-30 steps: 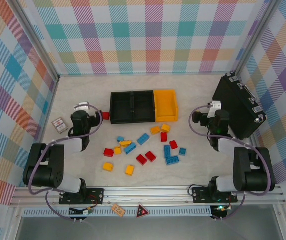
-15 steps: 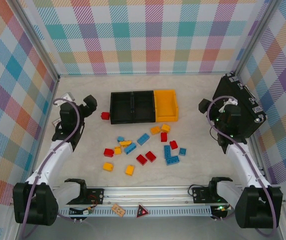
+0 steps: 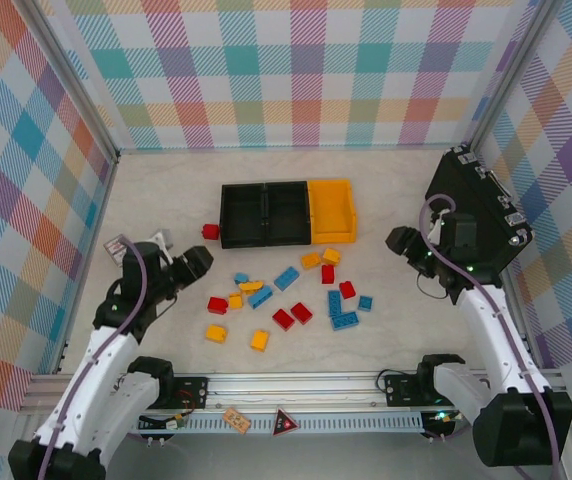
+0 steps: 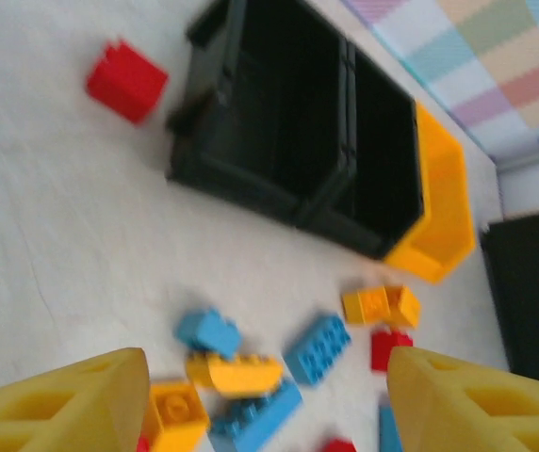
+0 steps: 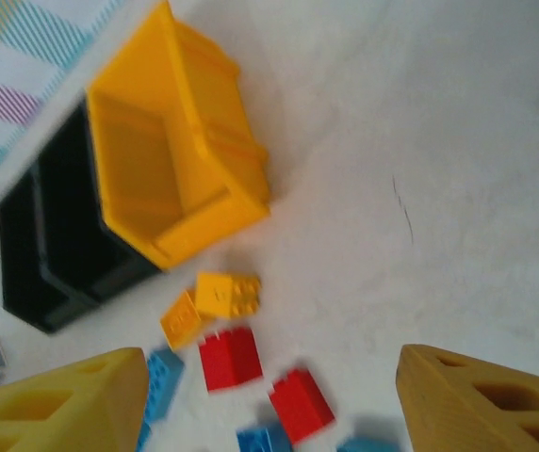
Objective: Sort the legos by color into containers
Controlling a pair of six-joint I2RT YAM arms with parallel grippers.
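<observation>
The small studded plastic legos [image 3: 286, 278] in red, blue and yellow-orange lie scattered across the lower middle of the overhead frame. None looks to be in a bin yet (the black interiors are dark, so I can't be sure). One red studded brick [image 3: 210, 232] sits apart, just beside the left end of the three joined open-top plastic containers [image 3: 267, 212], two black and one yellow-orange, in the upper middle.

The left gripper [image 3: 198, 265] hovers at the left edge of the scatter, its yellow fingers [image 4: 62, 395] spread wide with nothing between them. In its wrist view the bricks beneath are bunched, an orange one lying against blue ones. The right gripper [image 3: 398, 240] hangs right of the pile, near the large black hard case [image 3: 476, 215], likewise gaping and empty.

The trouble I'd expect is that, with bricks packed so close, wide fingers coming down could pinch two colours at once or shove neighbours about. The two black bins look alike, so red and blue could get mixed. The right arm, so near the case, might clip it on a swing.
</observation>
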